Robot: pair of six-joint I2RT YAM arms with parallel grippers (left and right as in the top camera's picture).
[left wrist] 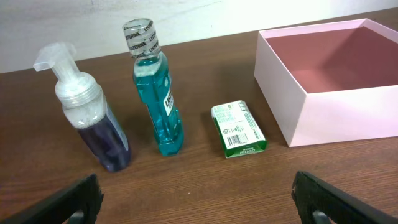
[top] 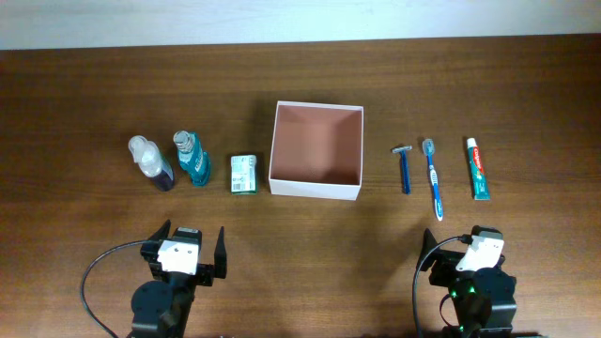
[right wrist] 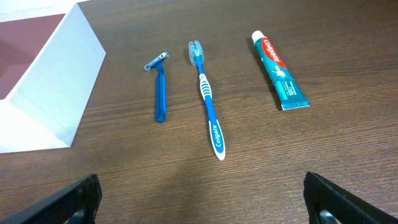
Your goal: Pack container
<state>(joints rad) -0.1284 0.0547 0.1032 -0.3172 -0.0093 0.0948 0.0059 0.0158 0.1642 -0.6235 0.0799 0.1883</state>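
a square shallow cardboard container (top: 315, 189), white outside and pinkish-brown inside, sits in the middle of the dark brown wooden worktop (top: 94, 84), between two rows of toiletries. from overhead its whole floor shows. the left wrist view cuts off its right side. the right wrist view catches only one white corner and a strip of the inside.

left of it, in a row, stand a clear pump bottle of purple liquid (left wrist: 93, 127) and a teal mouthwash bottle with a clear cap (left wrist: 158, 106), close together but apart. a small green-white packet (left wrist: 239, 129) lies flat near the container, not touching it. its print is too small to read.

right of the container lie a blue razor (right wrist: 160, 90), a blue-and-white toothbrush (right wrist: 208, 102) and a white, red and teal toothpaste tube (right wrist: 280, 71), side by side and apart, heads towards the far edge.

the left tool (top: 191, 235) hangs at the near edge, well short of the bottles, jaws spread wide and gripping nothing. the right tool (top: 470, 246) sits likewise before the toothbrush, jaws wide apart and holding nothing. in each wrist view only the dark finger ends show, cut off at the bottom corners. from overhead the camera housings hide much of each tool.
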